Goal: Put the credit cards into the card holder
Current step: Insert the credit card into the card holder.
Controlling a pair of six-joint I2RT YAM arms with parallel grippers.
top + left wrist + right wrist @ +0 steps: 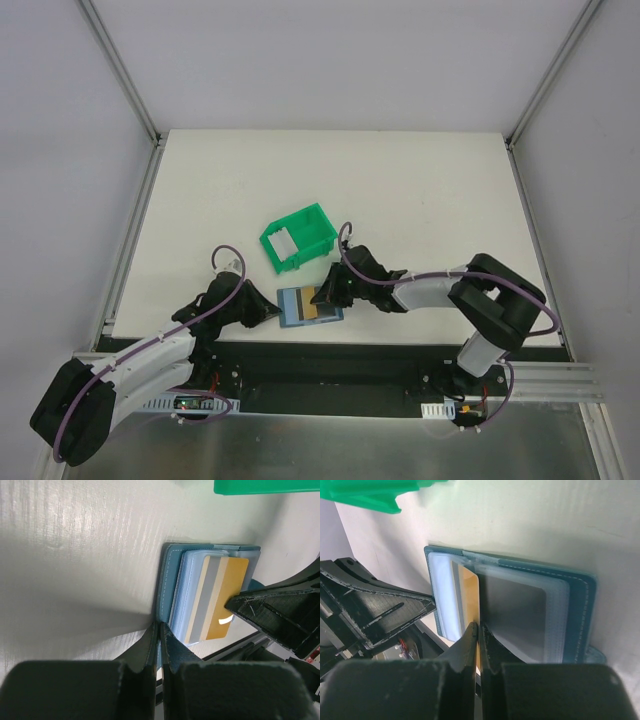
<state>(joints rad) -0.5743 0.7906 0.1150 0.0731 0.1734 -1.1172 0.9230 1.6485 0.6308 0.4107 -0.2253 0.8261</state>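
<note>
The teal-blue card holder (292, 308) lies open near the table's front edge, its pale clear pockets up. My left gripper (268, 309) is shut on the holder's left cover edge (165, 590). My right gripper (326, 293) is shut on the tan-gold card (312, 304), which has a grey stripe and lies partly in the pockets. The card shows in the left wrist view (227, 597) and the right wrist view (469, 595), as does the holder (580, 605). A pale grey-white card (285, 243) lies in the green bin. The dark card lies in the holder's clear pockets.
The green plastic bin (310, 222) stands just behind the holder, close to the right arm; it also shows in the left wrist view (265, 487) and the right wrist view (365, 495). The table's front edge and black base rail (330, 355) lie right below the holder.
</note>
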